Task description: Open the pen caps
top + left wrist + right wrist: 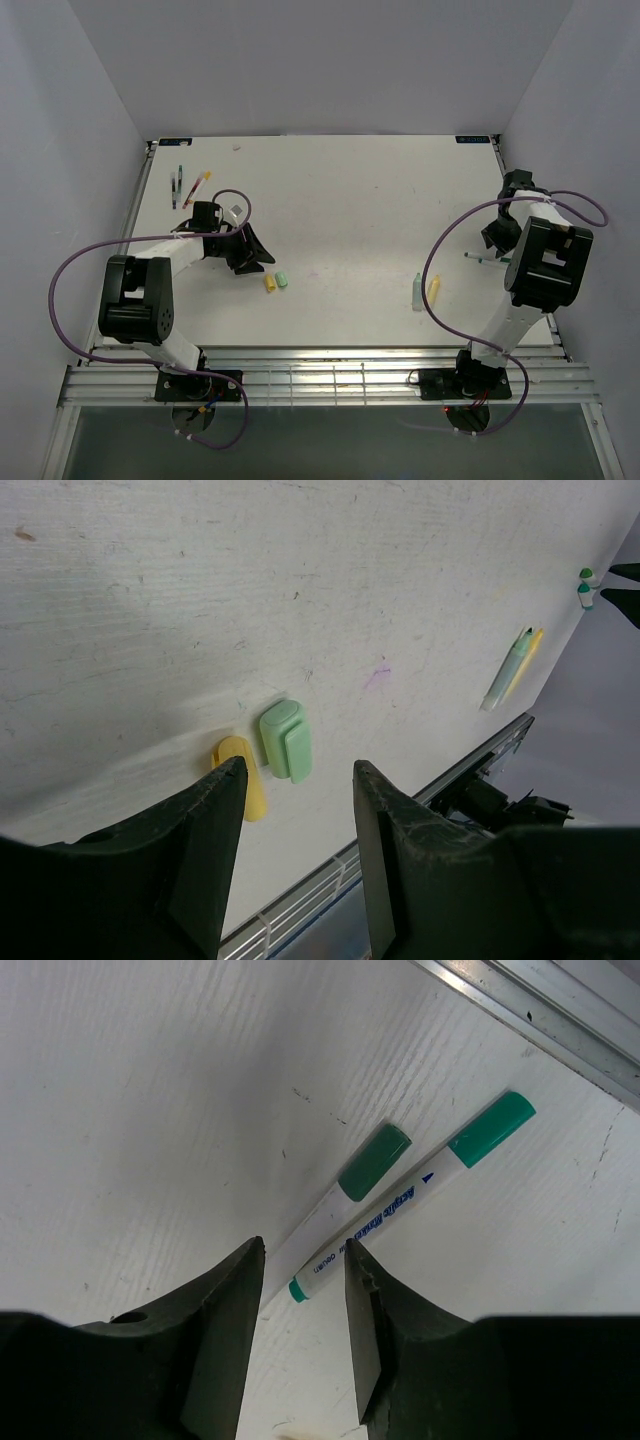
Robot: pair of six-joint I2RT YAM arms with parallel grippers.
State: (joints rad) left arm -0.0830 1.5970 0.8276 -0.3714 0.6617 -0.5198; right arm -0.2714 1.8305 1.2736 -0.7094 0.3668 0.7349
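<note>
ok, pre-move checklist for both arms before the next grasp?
1. Right pincer open: ok.
2. One pen alone in its gap: not ok; two teal-capped pens lie close side by side under it.
3. Teal caps on both of those pens: ok, both left to pull.
4. Left pincer open and empty: ok.
5. Loose yellow cap and green cap out of the left pincer's closing path: cannot tell; they lie right at its fingertips, height unclear.
6. Uncapped marker barrels away from both pincers: ok.
</note>
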